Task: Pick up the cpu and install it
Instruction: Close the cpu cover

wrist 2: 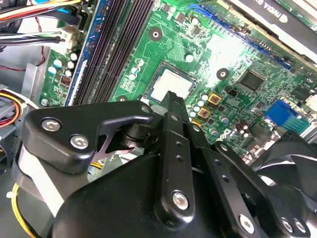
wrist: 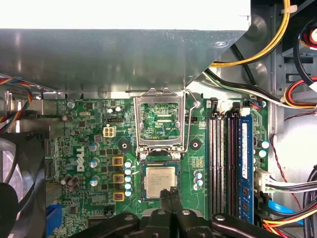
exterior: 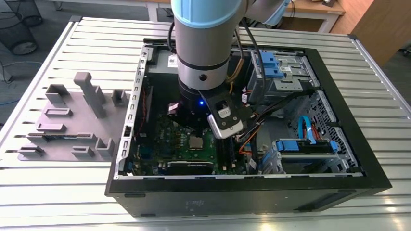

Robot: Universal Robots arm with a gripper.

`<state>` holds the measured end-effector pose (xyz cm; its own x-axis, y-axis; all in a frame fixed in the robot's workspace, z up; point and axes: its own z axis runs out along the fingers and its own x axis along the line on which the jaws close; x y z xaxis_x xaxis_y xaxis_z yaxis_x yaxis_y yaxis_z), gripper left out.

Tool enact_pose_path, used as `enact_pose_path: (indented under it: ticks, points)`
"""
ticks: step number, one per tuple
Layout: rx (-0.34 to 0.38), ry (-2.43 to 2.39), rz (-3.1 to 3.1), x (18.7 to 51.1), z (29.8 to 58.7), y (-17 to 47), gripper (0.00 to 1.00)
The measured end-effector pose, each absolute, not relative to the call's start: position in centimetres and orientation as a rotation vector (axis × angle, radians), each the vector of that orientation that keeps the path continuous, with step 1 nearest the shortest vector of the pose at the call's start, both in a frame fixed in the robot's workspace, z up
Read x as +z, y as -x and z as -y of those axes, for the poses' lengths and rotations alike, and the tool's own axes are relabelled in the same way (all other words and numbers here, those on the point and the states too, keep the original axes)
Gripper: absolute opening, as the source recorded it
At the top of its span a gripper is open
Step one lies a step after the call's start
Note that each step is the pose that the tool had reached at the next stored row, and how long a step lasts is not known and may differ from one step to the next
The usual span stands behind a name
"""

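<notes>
Just beside the seated cpu (wrist: 160, 180), the claw (wrist: 171, 192) stood closed and empty; a sideways nudge could unseat or skew it.

Ribbed metal table (exterior: 96, 38): one open black computer case (exterior: 244, 195), mid-table; one set of grey fixture blocks (exterior: 64, 130) just beside it, toward the exterior view's left edge.

Green motherboard (wrist: 64, 144) with silver-grey cpu (wrist: 160, 181), silver frame (wrist: 161, 121), black and blue slots (wrist: 214, 163), yellow cable (wrist: 262, 51). Black gripper (wrist: 171, 191); pale blue and grey arm (exterior: 205, 29). Black case (exterior: 257, 186); matte grey blocks (exterior: 64, 127); silver table (exterior: 96, 38), ribbed in parallel stripes.
</notes>
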<state>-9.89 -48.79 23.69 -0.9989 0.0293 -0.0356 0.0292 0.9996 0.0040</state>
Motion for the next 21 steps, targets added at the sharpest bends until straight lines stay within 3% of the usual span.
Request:
enact_pose_path:
  ticks: [21]
  points:
    - [0.006,-0.046,-3.106,23.65,47.99,8.92,0.1]
